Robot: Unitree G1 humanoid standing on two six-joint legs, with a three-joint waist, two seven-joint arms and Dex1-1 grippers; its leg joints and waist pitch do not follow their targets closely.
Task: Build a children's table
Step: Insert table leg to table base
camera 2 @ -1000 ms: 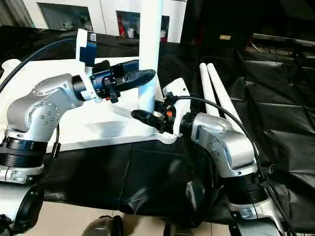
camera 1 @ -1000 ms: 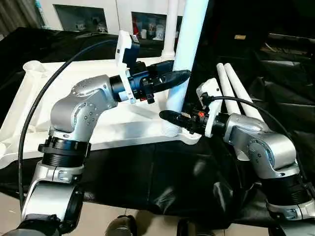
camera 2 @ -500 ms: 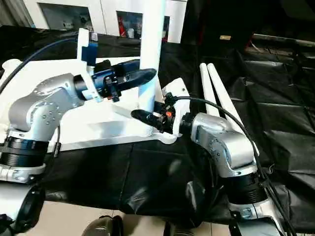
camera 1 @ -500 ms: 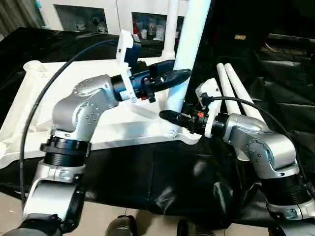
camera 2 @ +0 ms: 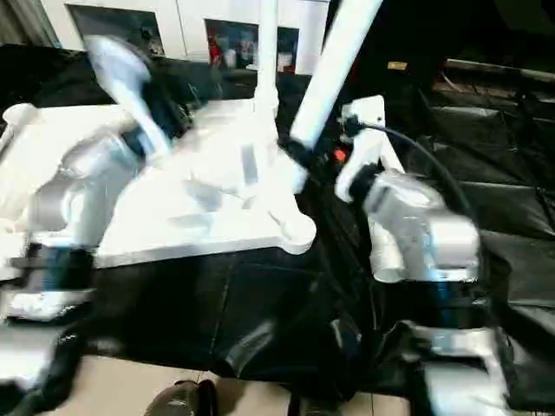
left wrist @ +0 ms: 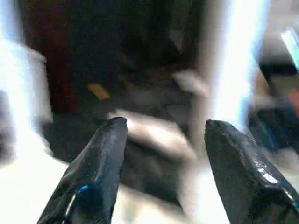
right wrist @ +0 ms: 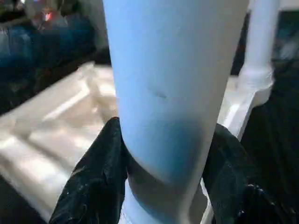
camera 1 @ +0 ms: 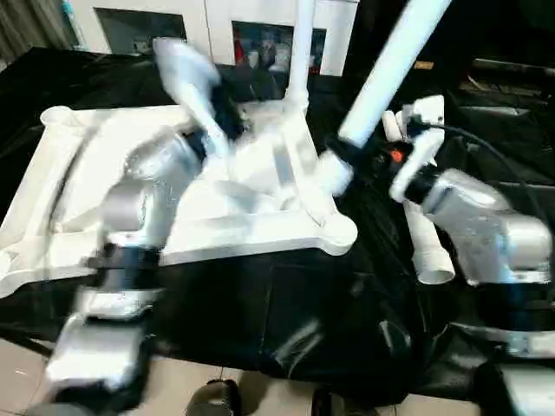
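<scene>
The white tabletop [camera 1: 95, 165] lies underside up on black cloth. One white leg [camera 1: 303, 52] stands upright in its far corner socket. My right gripper [right wrist: 163, 135] is shut on a second leg [camera 1: 381, 78], one black finger on each side of the tube. That leg leans to the right, and its lower end [camera 1: 331, 173] hangs above the tabletop's right edge, clear of the near right corner socket [camera 1: 340, 232]. My left gripper [left wrist: 166, 123] is open with nothing between its fingers. The left arm [camera 1: 156, 165] is raised over the tabletop, away from the held leg.
Two more white legs [camera 1: 425, 234] lie side by side on the black cloth right of the tabletop, under my right forearm [camera 1: 473, 217]. Black cloth hangs over the near edge, with pale floor [camera 1: 217, 390] below. White cabinets [camera 1: 208, 26] stand behind.
The right gripper has lifted the leg out of the near right corner socket and tipped it to the right. The left gripper has come away from the leg, opened wider and swung up and left.
</scene>
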